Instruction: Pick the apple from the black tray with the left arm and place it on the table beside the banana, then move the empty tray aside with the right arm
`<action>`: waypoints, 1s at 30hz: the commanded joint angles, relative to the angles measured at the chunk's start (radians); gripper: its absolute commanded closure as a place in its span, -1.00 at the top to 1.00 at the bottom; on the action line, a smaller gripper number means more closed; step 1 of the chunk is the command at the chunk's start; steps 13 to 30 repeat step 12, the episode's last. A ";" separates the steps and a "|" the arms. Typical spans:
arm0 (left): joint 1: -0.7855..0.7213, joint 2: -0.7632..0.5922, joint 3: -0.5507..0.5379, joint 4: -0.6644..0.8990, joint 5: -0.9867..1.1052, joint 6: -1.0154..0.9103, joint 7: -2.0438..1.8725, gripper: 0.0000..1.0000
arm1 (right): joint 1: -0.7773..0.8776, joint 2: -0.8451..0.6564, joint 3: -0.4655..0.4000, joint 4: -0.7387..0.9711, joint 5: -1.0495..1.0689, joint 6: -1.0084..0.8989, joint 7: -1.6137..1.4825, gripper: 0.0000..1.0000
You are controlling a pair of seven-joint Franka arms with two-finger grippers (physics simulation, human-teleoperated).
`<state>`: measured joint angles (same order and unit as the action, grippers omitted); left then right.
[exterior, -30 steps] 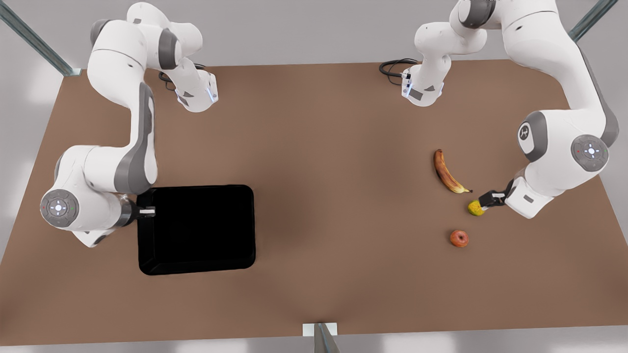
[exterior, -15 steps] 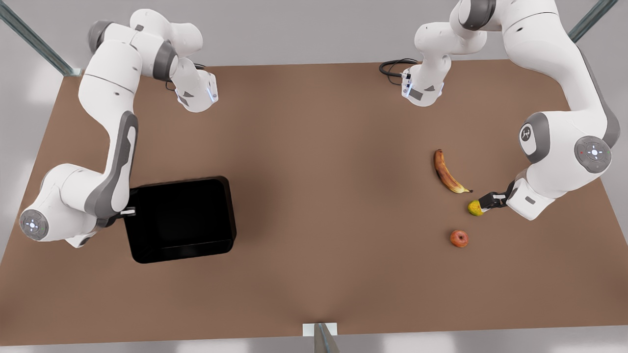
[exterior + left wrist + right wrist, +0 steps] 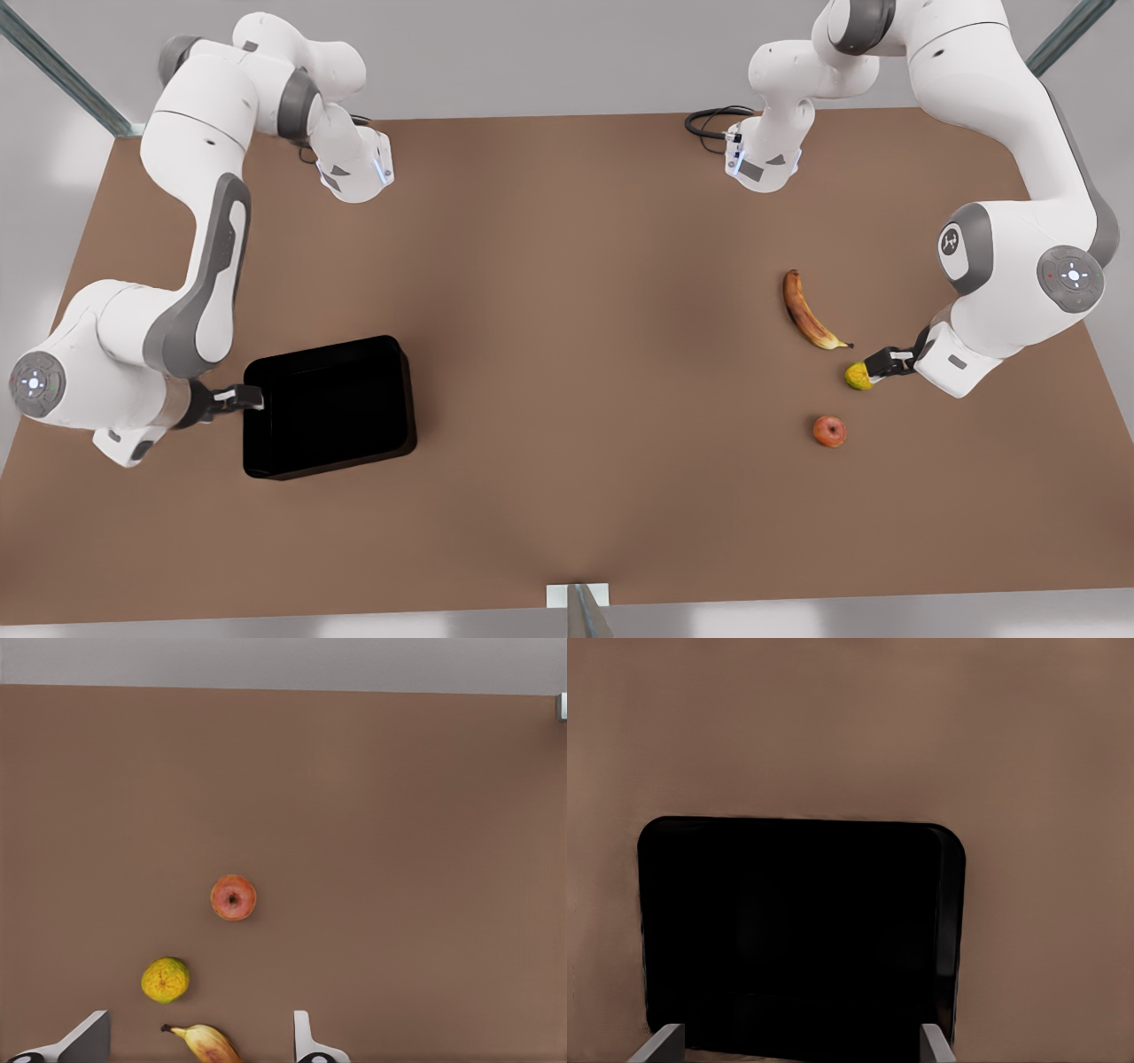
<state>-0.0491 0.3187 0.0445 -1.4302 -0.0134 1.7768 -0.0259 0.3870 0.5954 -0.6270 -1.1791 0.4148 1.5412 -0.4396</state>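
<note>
A bumpy fruit, a cable and bits of frame

A small yellow-green bumpy round fruit (image 3: 858,377) sits at the front view's right, a little below mid-height; in the left wrist view the same fruit (image 3: 165,980) shows a mottled yellow skin with a green patch on one side. A black cable (image 3: 709,120) loops in a flat coil near the top of the front view, right of centre. Grey metal struts cross the upper left corner (image 3: 62,75) and the upper right corner (image 3: 1067,31), and a white bracket (image 3: 578,595) with another strut stands at bottom centre. A plain grey backdrop (image 3: 532,53) runs along the top.
</note>
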 commanded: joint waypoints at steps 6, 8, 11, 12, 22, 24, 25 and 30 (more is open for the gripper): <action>0.000 -0.001 0.000 0.001 0.000 -0.002 0.000 1.00 | -0.427 -0.092 0.787 0.078 -0.518 0.010 0.315 1.00; 0.000 -0.001 0.000 0.001 0.000 -0.002 0.000 1.00 | -0.359 -0.091 0.685 0.078 -0.508 0.048 0.352 1.00; 0.000 0.007 0.000 0.013 -0.002 -0.014 0.000 1.00 | -0.362 -0.088 0.691 0.076 -0.507 0.048 0.404 1.00; 0.000 0.007 0.000 0.014 0.000 -0.016 0.000 1.00 | -0.362 -0.088 0.693 0.075 -0.507 0.048 0.412 1.00; 0.000 0.007 0.000 0.014 0.000 -0.016 0.000 1.00 | -0.362 -0.088 0.693 0.075 -0.507 0.048 0.412 1.00; 0.000 0.007 0.000 0.014 0.000 -0.016 0.000 1.00 | -0.362 -0.088 0.693 0.075 -0.507 0.048 0.412 1.00; 0.000 0.007 0.000 0.014 0.000 -0.016 0.000 1.00 | -0.362 -0.088 0.693 0.075 -0.507 0.048 0.412 1.00; 0.000 0.007 0.000 0.014 0.000 -0.016 0.000 1.00 | -0.362 -0.088 0.693 0.075 -0.507 0.048 0.412 1.00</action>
